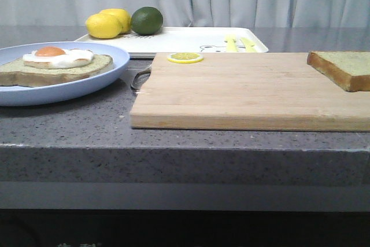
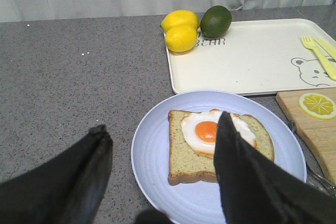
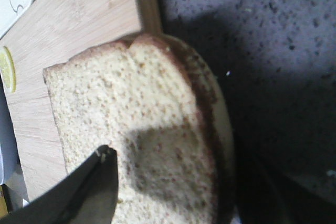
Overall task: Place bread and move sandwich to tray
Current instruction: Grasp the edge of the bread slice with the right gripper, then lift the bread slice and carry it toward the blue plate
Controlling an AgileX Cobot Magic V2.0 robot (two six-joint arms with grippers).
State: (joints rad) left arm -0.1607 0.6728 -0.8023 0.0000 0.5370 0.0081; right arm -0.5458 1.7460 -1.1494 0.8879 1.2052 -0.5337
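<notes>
The front view showed neither arm, only the wooden cutting board (image 1: pixel 243 88) with the bread (image 1: pixel 342 69) lying at its far right end. The right wrist view alone showed the right gripper (image 3: pixel 178 187) low over that slice (image 3: pixel 136 124); one dark finger (image 3: pixel 86 192) was plain, the other lost in shadow, so whether they were spread or closing I could not tell. The left wrist view showed the left gripper (image 2: pixel 163 182) with its fingers (image 2: pixel 247 171) spread wide above the pale blue plate (image 2: pixel 157 150), touching nothing. On the plate lay one slice topped by one fried egg (image 2: pixel 207 129). The tray (image 2: pixel 252 61) stood behind the plate, carrying two lemons (image 2: pixel 180 38) and one lime (image 2: pixel 216 21) at its corner. One lemon slice (image 1: pixel 185 58) sat on the board's back edge.
</notes>
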